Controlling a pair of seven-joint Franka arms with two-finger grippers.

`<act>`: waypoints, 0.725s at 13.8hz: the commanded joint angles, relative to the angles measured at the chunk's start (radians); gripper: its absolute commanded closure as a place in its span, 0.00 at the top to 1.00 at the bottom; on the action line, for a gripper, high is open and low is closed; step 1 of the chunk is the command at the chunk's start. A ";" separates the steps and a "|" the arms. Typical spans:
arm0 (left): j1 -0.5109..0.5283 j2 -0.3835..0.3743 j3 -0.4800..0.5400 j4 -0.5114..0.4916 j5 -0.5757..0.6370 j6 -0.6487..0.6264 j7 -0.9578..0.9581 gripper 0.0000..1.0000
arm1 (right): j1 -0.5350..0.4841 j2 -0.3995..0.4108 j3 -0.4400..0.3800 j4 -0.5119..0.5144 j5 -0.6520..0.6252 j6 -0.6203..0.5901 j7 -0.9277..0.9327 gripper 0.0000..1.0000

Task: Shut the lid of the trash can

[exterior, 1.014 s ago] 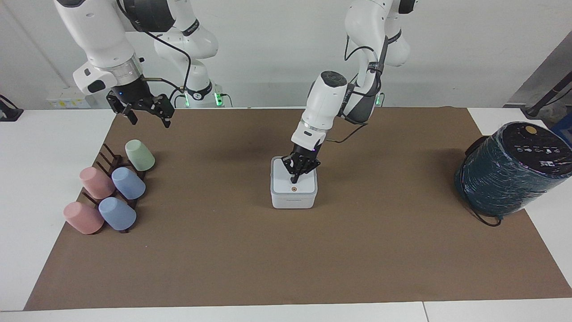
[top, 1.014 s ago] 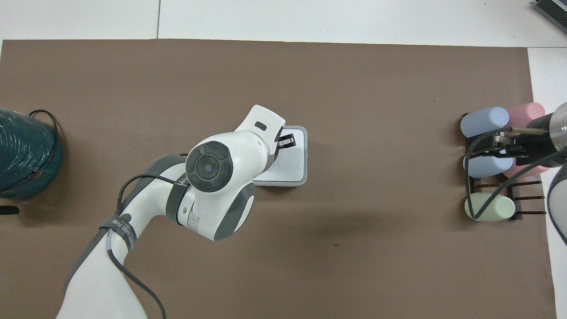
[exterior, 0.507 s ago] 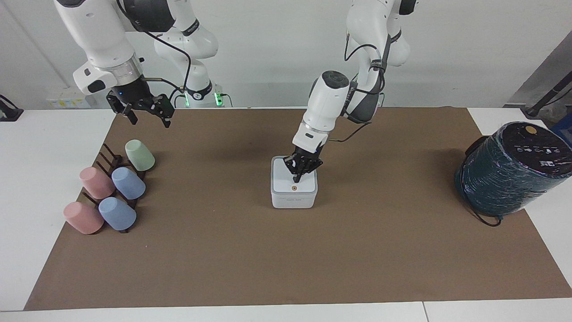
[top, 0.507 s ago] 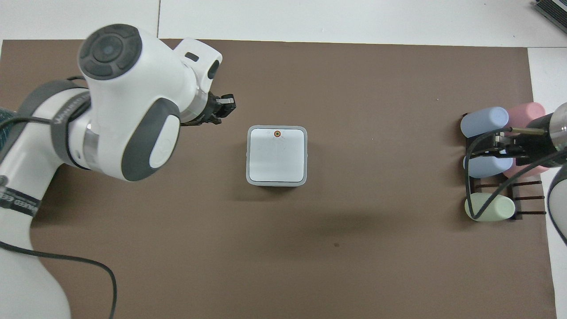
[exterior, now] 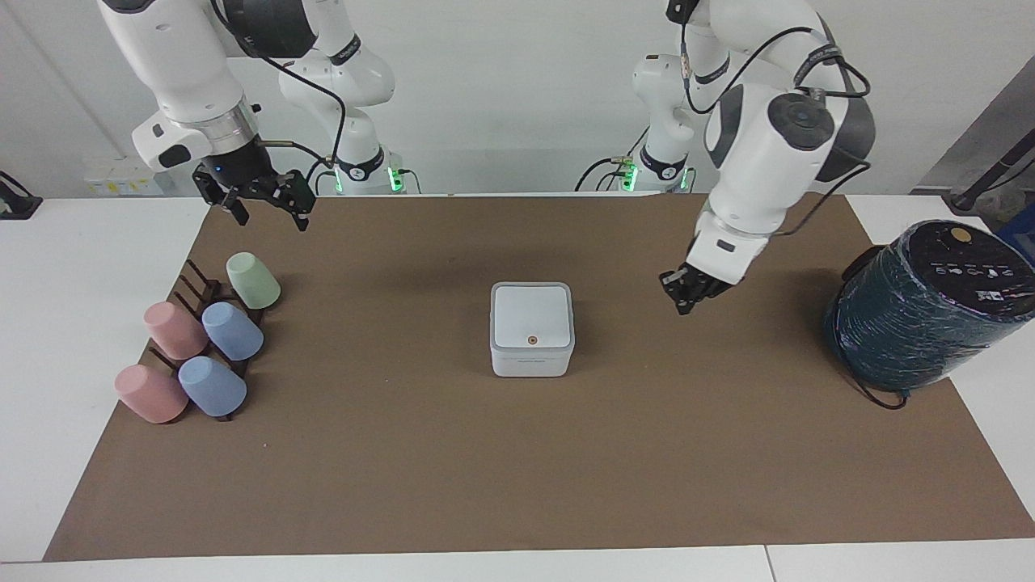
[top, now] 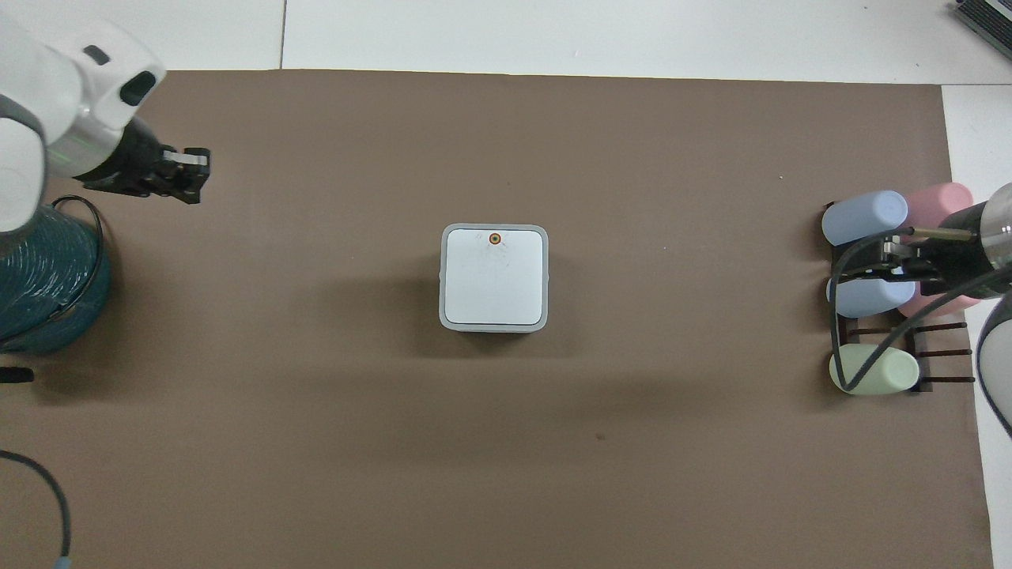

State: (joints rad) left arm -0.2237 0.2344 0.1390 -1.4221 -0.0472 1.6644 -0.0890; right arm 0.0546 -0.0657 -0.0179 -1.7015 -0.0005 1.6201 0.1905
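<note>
The trash can [exterior: 531, 360] is a small white square box in the middle of the brown mat. Its lid [exterior: 532, 315] lies flat and shut on it, orange dot [exterior: 531, 340] facing up; it also shows in the overhead view [top: 494, 276]. My left gripper [exterior: 686, 301] is shut and empty, raised over the mat between the trash can and the teal cylinder, apart from both; it also shows in the overhead view [top: 190, 168]. My right gripper [exterior: 267, 217] is open and waits above the cup rack, and shows in the overhead view [top: 877, 265] too.
A large dark teal wrapped cylinder [exterior: 922, 307] lies at the left arm's end of the table. A dark rack with several pastel cups [exterior: 202, 347] stands at the right arm's end. The brown mat [exterior: 517, 469] covers most of the table.
My left gripper has lifted off the lid and swung away toward the left arm's end of the table. The lid stays flat and shut. The right arm has not moved.
</note>
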 commanded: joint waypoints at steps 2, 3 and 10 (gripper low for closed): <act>0.114 -0.101 -0.016 -0.018 0.047 -0.130 0.161 0.01 | -0.009 -0.011 0.004 -0.017 0.023 0.014 -0.005 1.00; 0.128 -0.119 -0.016 -0.029 0.047 -0.141 0.161 0.11 | -0.009 -0.011 0.004 -0.017 0.025 0.014 -0.005 1.00; 0.122 -0.138 -0.005 -0.032 0.098 -0.080 0.161 1.00 | -0.009 -0.011 0.004 -0.017 0.023 0.014 -0.005 1.00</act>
State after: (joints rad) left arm -0.0866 0.1143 0.1356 -1.4278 0.0182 1.5419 0.0644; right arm 0.0546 -0.0657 -0.0179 -1.7015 -0.0005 1.6201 0.1905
